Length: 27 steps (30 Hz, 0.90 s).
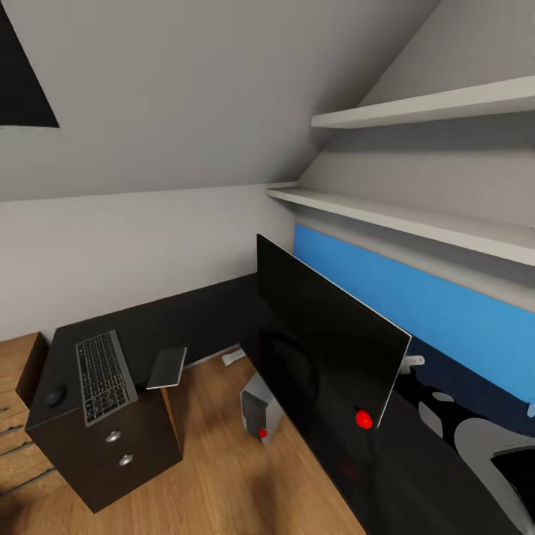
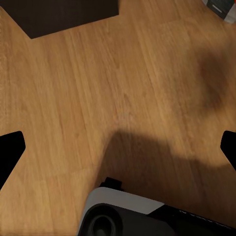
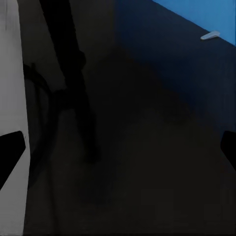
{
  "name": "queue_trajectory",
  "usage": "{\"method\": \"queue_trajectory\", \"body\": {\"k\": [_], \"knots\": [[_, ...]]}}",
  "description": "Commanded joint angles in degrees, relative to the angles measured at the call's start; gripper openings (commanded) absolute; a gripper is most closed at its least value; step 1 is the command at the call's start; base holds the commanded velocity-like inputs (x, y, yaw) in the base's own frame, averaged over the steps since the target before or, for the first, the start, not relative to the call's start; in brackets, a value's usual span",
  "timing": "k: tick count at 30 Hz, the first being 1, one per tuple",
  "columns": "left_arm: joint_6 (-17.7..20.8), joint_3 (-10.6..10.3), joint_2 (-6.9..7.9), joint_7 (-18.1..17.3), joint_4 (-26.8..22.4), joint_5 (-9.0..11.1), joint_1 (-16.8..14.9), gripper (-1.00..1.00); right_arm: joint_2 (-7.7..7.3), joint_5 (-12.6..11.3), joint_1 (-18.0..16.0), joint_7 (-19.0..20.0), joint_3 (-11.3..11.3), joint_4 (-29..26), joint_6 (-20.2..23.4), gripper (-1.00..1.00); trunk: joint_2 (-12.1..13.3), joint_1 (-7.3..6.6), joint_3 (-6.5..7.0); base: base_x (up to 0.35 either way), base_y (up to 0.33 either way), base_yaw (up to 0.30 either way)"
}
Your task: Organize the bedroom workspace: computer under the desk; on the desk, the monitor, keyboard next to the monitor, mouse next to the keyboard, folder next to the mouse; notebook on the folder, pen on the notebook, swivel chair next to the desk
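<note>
Monitor point(image 1: 327, 349) sits on the dark desk point(image 1: 416, 475), keyboard point(image 1: 104, 375) + mouse point(image 1: 55, 395) on the drawer cabinet point(image 1: 111, 446). Both grippers' fingers spread wide, holding nothing.

Black pincer fingertips point(image 2: 11, 152) at the frame edges above the wooden floor point(image 2: 98, 83), a white-and-black rounded robot base point(image 2: 132, 214) beside them, matching black fingertips point(image 3: 10, 157).

The head camera looks down from high over the counter point(image 1: 416, 475) and wood floor point(image 1: 223, 475); the left wrist camera faces that floor point(image 2: 98, 88) closely; the right wrist camera faces the dark counter point(image 3: 147, 172).
</note>
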Motion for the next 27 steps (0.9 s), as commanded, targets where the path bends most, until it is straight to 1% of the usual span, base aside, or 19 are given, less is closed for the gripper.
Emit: {"method": "queue_trajectory", "body": {"k": [1,4,7,27], "knots": [[-0.3,-0.3,0.05,0.3,-0.1,0.6,0.0,1.0,0.0,-0.6,-0.1,0.3,0.6,0.1,-0.1,1.0,-0.1,0.03,-0.12,-0.04,0.0,0.0],[-0.3,-0.3,0.05,0.4,-0.1,0.6,0.0,1.0,0.21,-0.6,-0.1,0.2,0.6,0.1,-0.1,1.0,-0.1,0.03,-0.09,-0.02,0.0,0.053],[-0.4,-0.3,0.05,0.3,-0.1,0.6,0.0,1.0,0.48,-0.5,-0.1,0.0,0.6,0.1,-0.1,1.0,-0.1,0.03,0.02,-0.004,0.0,0.191],[-0.4,-0.3,0.05,0.4,-0.1,0.6,0.0,1.0,0.64,-0.4,0.0,-0.2,0.6,0.1,-0.2,1.0,-0.1,0.03,0.88,0.0,0.0,0.238]]}}
